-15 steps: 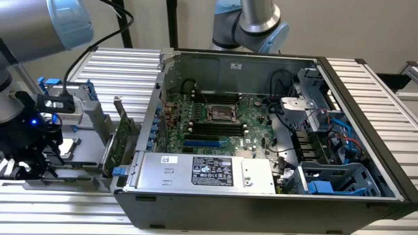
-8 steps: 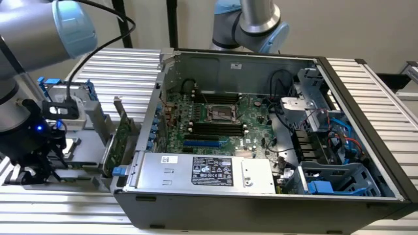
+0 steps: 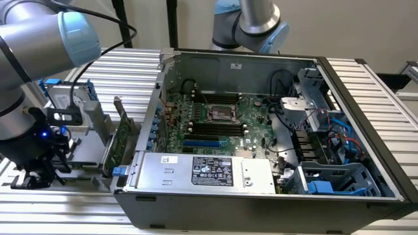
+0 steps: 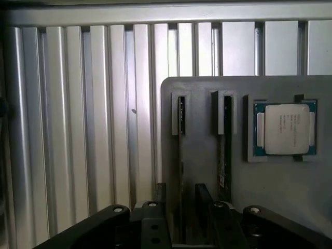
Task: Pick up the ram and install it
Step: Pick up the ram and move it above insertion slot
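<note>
One thin green ram stick [image 4: 224,155] stood edgewise in the grey slotted tray [image 4: 275,187] beside the black gripper [image 4: 181,197], whose parted fingers [image 4: 203,199], if misaligned, might knock it askew.

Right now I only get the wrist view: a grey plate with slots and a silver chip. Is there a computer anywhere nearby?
Observer: Yes. An open computer case lies to the exterior view's right of the gripper.
Operator: Does it have room for the ram?
Observer: Long black slots run beside the processor socket, and I see no green stick standing in them.
Operator: Is anything between the arm and that case?
Observer: A large green expansion card stands upright there.
</note>
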`<state>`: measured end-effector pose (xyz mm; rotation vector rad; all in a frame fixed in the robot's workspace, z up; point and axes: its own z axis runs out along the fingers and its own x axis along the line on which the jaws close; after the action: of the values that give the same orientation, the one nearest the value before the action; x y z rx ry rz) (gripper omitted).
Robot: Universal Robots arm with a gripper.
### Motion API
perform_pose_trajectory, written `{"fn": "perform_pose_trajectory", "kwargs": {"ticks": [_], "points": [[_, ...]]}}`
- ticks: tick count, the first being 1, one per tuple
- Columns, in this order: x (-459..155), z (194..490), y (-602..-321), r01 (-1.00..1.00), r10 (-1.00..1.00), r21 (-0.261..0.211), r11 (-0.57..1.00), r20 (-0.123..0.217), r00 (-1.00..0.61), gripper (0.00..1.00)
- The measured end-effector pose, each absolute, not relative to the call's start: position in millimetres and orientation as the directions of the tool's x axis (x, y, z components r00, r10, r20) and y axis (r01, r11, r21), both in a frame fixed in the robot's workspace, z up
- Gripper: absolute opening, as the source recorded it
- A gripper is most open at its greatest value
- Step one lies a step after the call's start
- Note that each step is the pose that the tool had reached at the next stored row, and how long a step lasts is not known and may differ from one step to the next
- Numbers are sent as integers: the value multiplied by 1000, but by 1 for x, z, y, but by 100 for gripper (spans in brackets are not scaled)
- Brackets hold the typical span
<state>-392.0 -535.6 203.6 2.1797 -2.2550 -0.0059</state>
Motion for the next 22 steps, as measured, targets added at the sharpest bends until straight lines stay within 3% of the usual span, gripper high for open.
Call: {"fn": "perform_pose_trajectory", "kwargs": {"ticks": [22], "points": [[-392,198,-536,-1000,-1000,20,12,-21,-12,100]]}}
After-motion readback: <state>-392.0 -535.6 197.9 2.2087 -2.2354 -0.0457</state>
